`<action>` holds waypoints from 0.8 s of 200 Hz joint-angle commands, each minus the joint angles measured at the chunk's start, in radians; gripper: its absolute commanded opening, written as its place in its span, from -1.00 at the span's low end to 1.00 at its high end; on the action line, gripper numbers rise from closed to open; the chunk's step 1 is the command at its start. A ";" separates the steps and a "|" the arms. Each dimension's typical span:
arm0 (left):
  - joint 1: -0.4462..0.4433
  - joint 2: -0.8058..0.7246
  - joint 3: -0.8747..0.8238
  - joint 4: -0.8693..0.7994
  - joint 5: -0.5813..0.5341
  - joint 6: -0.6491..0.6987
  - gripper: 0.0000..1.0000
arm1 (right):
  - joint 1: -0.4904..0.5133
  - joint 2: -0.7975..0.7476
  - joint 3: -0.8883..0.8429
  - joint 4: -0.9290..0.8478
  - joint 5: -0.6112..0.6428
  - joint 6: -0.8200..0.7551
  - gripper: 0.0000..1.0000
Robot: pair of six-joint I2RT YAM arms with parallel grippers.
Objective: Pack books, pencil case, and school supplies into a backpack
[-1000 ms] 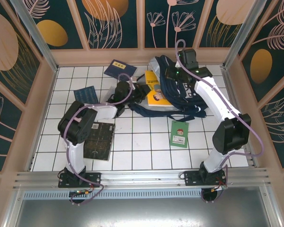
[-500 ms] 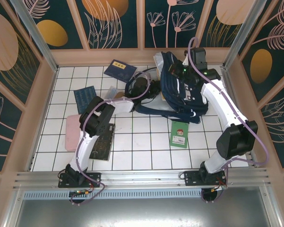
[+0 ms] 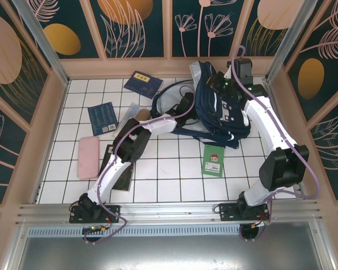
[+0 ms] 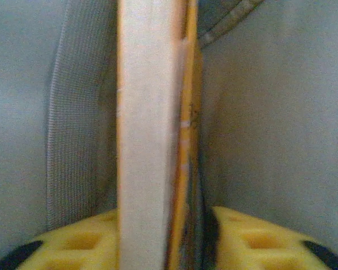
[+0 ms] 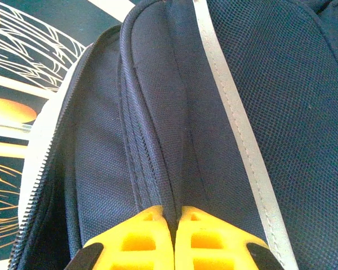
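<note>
Step in hand: we judge this to be the loading of the yellow-orange book point(image 4: 152, 112) into the backpack point(image 3: 228, 115); the left arm reaches into the bag's open mouth from the left

Left gripper: the left gripper point(image 4: 163, 247) has the book's page edge standing upright between its yellow fingers point(image 4: 79, 242); a thin dark line shows between the cover and the right-hand finger, so we cannot tell whether it grips the book or has let go

Right gripper: the right gripper point(image 5: 173, 236) is clenched on a piped ridge of the backpack's navy fabric, beside a white reflective stripe point(image 5: 236, 129); we take it to be holding the mouth open

Where the book is: inside the backpack, on edge, with grey lining on both sides

Left to pack: the yellow-labelled navy book point(image 3: 142, 83) near the back wall; a second navy book point(image 3: 103, 118); the clear packet point(image 3: 130, 109) just beside it; the pink pencil case point(image 3: 89, 157); the black book point(image 3: 121, 169), partly under the left arm; the green booklet point(image 3: 213, 160) in front of the backpack; all lie on the white tiled table point(image 3: 174, 174)

Next move: we expect the left jaws must free the book fully and back out straight along it, so it is not dragged out; the right grip should not slacken meanwhile

Writing: the yellow label and the green booklet's cover picture are too small for us to read; no brand is legible
</note>
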 commanded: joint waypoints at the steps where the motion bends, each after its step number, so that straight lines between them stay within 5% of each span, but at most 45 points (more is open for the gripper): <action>1: 0.008 -0.088 0.026 -0.088 -0.012 0.089 0.18 | -0.036 -0.070 -0.034 0.116 -0.004 0.007 -1.00; 40: 0.017 -0.228 -0.043 -0.200 -0.068 0.175 0.59 | -0.078 -0.055 -0.092 0.137 -0.010 -0.031 -1.00; 150: 0.195 -0.792 -0.678 -0.299 -0.212 0.299 0.71 | -0.060 0.056 -0.196 0.155 0.030 -0.127 -1.00; 160: 0.216 -0.824 -0.722 -0.313 -0.223 0.309 0.72 | -0.048 0.062 -0.209 0.159 0.043 -0.130 -0.79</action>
